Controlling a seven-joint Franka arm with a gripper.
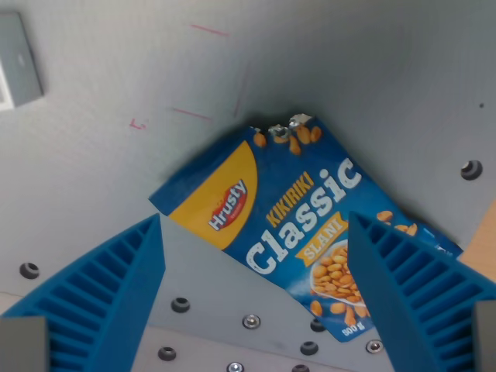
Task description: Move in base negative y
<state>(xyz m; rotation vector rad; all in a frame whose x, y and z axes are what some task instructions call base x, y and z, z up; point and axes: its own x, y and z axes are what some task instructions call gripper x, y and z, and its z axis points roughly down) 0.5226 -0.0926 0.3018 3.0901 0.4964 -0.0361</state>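
Blue ribbed fingers (116, 294) of our gripper (256, 298) stand spread apart, grasping nothing. Between and beyond them we see a blue peanut bag (298, 221) lying flat and askew on the grey table (349, 70), part of its lower right edge behind one finger.

bag (298, 225): part of lower right edge hidden behind right finger (411, 287)
fingers: bases cut off by bottom edge
plate (17, 60): cut by left edge, upper left
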